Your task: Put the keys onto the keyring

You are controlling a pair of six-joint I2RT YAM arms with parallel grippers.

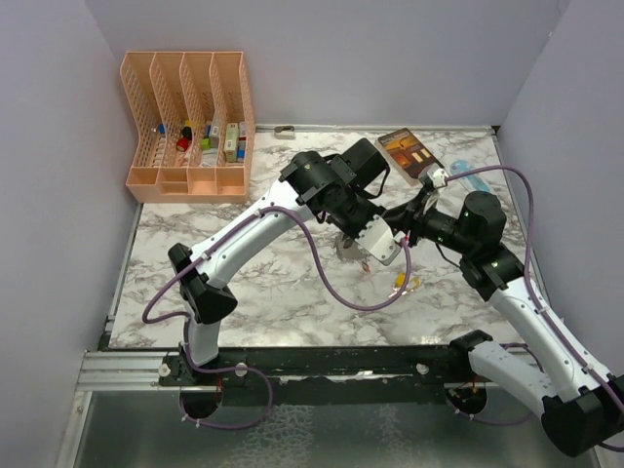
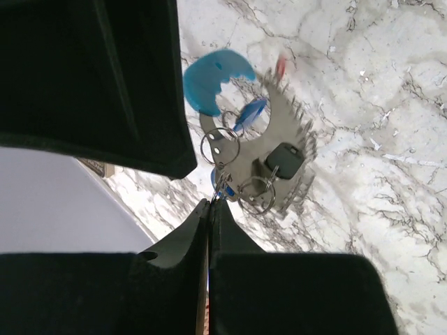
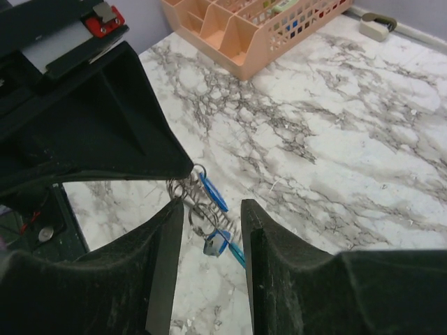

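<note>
My left gripper (image 2: 211, 202) is shut on a thin ring of the keyring (image 2: 262, 150) and holds the bunch above the marble table. The bunch shows a light-blue curved piece (image 2: 215, 78), a small red tag (image 2: 281, 66), fanned grey metal pieces and several small rings. In the top view the left gripper (image 1: 361, 252) is at the table's middle. My right gripper (image 3: 211, 209) is open, its fingers (image 3: 164, 265) on either side of the hanging keyring (image 3: 213, 199) without touching it. Loose yellowish keys (image 1: 405, 285) lie on the table nearby.
A peach desk organizer (image 1: 190, 127) stands at the back left, also in the right wrist view (image 3: 258, 28). An orange-brown flat box (image 1: 409, 151) and a light-blue item (image 1: 470, 177) lie at the back right. A small grey object (image 1: 284, 132) sits by the back wall.
</note>
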